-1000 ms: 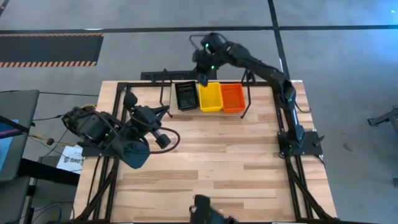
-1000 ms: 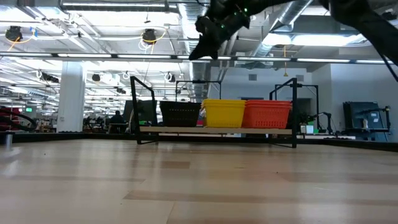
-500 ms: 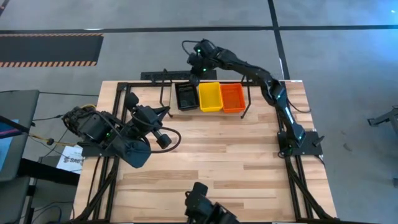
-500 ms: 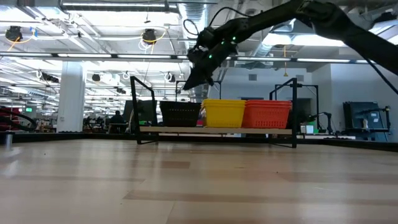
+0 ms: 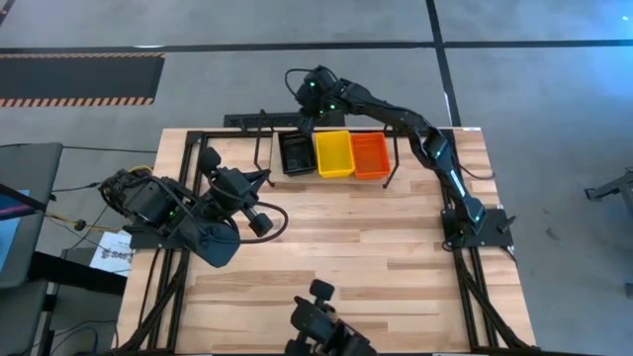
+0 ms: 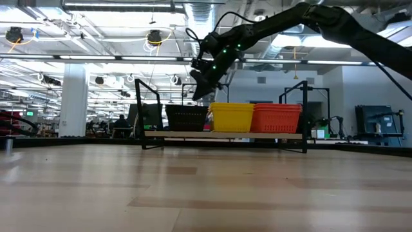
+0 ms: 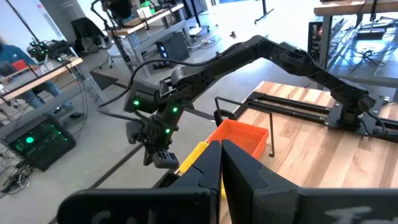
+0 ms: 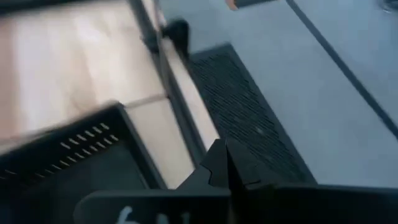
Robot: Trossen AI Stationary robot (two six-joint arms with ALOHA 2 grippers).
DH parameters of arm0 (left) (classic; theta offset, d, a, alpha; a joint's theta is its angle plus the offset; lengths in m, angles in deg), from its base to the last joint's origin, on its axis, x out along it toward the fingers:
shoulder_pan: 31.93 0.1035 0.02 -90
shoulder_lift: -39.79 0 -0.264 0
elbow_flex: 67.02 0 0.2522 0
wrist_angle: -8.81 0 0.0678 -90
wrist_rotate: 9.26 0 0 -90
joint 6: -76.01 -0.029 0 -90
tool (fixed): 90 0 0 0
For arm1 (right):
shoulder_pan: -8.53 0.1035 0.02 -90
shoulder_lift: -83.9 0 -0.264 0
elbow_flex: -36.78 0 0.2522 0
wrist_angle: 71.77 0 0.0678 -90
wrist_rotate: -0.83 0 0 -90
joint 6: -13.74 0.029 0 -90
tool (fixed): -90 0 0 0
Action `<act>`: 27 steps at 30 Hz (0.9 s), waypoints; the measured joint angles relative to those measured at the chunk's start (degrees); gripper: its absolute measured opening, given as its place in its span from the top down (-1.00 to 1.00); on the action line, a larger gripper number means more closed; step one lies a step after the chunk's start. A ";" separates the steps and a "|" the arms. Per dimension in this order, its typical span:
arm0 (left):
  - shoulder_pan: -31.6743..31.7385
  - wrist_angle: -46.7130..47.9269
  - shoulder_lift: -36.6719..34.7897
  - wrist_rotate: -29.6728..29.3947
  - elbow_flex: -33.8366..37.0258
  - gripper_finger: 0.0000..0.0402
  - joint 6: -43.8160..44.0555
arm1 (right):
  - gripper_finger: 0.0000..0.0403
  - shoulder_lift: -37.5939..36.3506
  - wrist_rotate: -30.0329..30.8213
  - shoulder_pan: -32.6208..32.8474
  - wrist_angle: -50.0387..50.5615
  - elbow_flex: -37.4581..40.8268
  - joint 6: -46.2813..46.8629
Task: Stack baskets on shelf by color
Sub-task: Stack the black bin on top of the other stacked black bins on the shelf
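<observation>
On the shelf (image 5: 394, 158) at the table's far edge, black baskets (image 5: 294, 152), yellow baskets (image 5: 333, 153) and red baskets (image 5: 370, 155) stand side by side on its wooden board, also seen in the low view as black baskets (image 6: 187, 117), yellow baskets (image 6: 232, 117) and red baskets (image 6: 277, 117). My right gripper (image 6: 196, 96) is shut and slants down just above the far right corner of the black baskets (image 8: 68, 168), with nothing in it. My left gripper (image 7: 221, 152) is shut and held high at the table's left side, empty.
A dark bar (image 5: 252, 120) lies just beyond the table's far edge, with a dark floor mat (image 8: 249, 118) behind it. Part of a black jointed arm shows at the near edge. Bare wood (image 5: 346, 237) stretches between the shelf and the near edge.
My right gripper has come down, tipping further downward, to just above the black baskets' far right corner. It has stayed shut. The baskets have not moved.
</observation>
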 joint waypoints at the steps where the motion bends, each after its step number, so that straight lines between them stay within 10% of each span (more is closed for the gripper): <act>1: 0.00 0.00 0.00 -0.01 0.00 1.00 0.00 | 1.00 0.00 1.32 -0.05 0.90 0.00 -0.51; 27: 0.04 0.00 0.37 1.47 0.03 1.00 0.39 | 1.00 0.00 -10.12 -1.77 7.54 0.02 -2.95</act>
